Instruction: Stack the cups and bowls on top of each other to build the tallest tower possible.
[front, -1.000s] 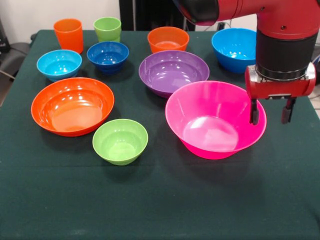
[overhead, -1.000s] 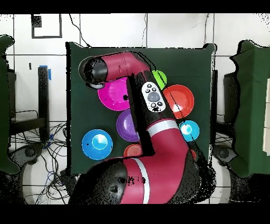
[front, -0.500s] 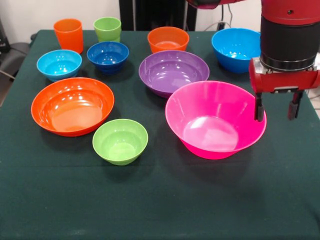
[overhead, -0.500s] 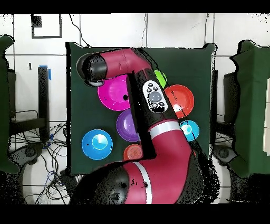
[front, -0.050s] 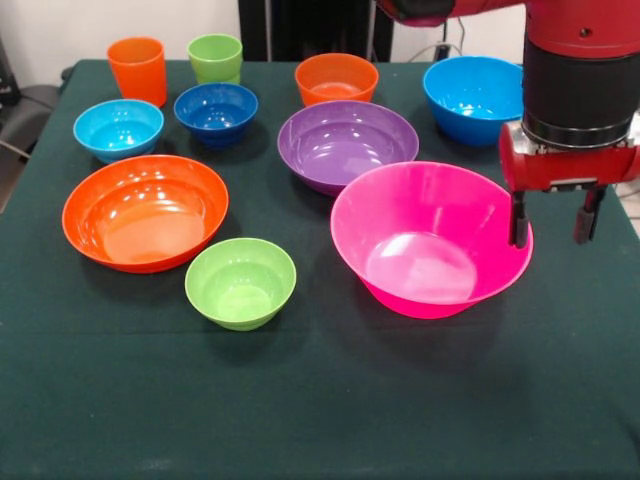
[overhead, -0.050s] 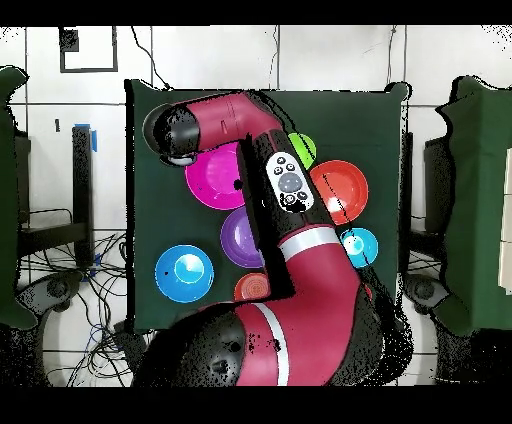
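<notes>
Bowls and cups lie unstacked across the green table (front, -0.050s: 420, 400). At right of centre in the front view sits the pink bowl (front, -0.050s: 431, 238). The arm comes down vertically at the frame's right edge, its gripper (front, -0.050s: 553, 217) open and empty, one finger just over the bowl's right rim. Overhead, the arm hides the gripper and several bowls.
</notes>
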